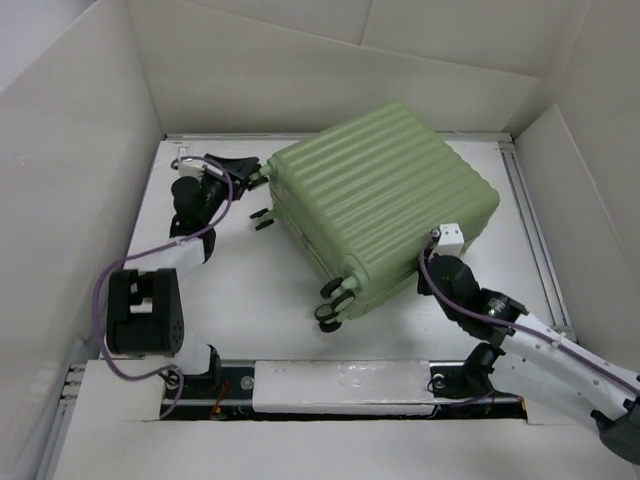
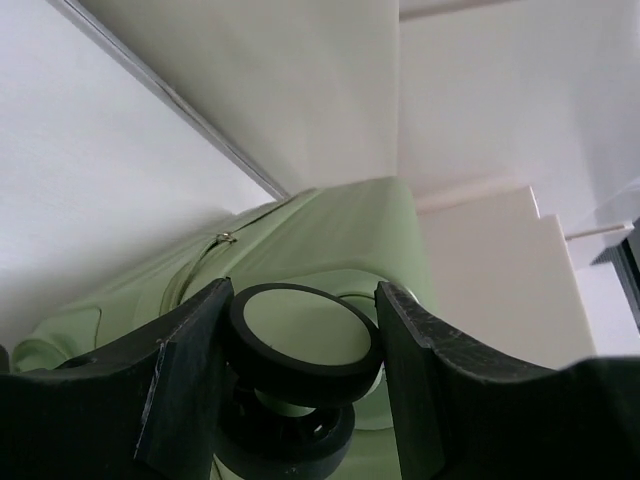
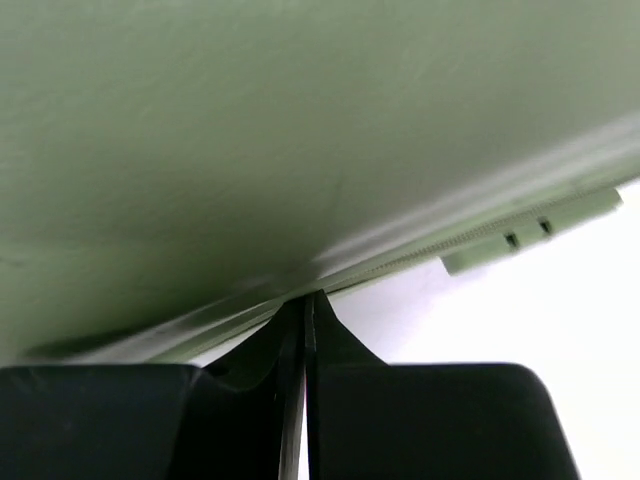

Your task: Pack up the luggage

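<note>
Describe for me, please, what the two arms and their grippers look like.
The left arm and right arm each pair white link segments with chunky black joint housings, and a purple cable loops along each. The left gripper and right gripper have flat matte black fingers. A white block sits by the right wrist.

A robot lab cell: white panels [image 1: 70, 150] wall the table [image 1: 250, 300].

The pale green ribbed luggage [image 1: 385, 200] is lying closed and skewed toward the counter's [image 1: 250, 300] far edge, wheels [image 1: 335, 305] facing its near edge.
</note>
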